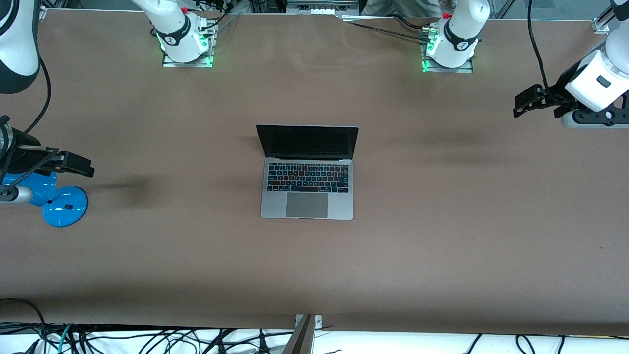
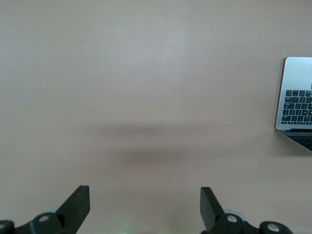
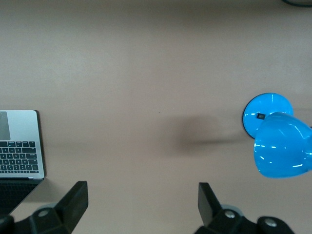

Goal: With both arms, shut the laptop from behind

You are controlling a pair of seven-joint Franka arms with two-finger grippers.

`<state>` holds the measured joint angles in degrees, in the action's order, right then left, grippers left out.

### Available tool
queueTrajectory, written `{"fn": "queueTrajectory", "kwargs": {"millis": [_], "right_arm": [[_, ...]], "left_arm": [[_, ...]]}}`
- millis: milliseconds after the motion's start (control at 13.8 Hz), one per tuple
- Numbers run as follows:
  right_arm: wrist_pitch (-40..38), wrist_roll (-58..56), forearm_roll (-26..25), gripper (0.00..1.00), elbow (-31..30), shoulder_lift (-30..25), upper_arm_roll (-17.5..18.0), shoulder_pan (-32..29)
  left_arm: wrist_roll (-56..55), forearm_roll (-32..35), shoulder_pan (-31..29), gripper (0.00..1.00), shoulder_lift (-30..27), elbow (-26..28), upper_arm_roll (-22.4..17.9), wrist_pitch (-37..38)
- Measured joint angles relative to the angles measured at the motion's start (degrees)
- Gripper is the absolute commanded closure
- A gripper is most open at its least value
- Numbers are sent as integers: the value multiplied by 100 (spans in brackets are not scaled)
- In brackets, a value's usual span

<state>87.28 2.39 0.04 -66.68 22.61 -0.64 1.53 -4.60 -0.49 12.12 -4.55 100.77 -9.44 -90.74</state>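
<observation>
The space-grey laptop [image 1: 307, 194] stands open in the middle of the brown table [image 1: 442, 236], its black screen upright and facing the front camera. A corner of it shows in the left wrist view [image 2: 296, 100] and in the right wrist view [image 3: 19, 146]. My left gripper [image 1: 525, 102] hangs open and empty in the air over the table at the left arm's end, well apart from the laptop. My right gripper [image 1: 81, 165] hangs open and empty over the right arm's end, between the laptop and the blue lamp. In both wrist views the left gripper [image 2: 145, 195] and the right gripper [image 3: 143, 192] have bare table between the fingers.
A blue desk lamp [image 1: 63, 206] stands at the right arm's end, off to the side of my right gripper; its base and head show in the right wrist view [image 3: 280, 141]. The two arm bases [image 1: 184, 42] [image 1: 449, 46] stand along the table edge farthest from the front camera. Cables lie below the near edge.
</observation>
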Motion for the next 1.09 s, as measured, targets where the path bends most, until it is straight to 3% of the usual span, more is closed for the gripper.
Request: {"fn": "queueTrajectory", "kwargs": {"millis": [1085], "right_arm": [[0,0,0,0,1,-43,3,6]], "left_arm": [[-78,0,4,0,-16,10,39,-35]]}}
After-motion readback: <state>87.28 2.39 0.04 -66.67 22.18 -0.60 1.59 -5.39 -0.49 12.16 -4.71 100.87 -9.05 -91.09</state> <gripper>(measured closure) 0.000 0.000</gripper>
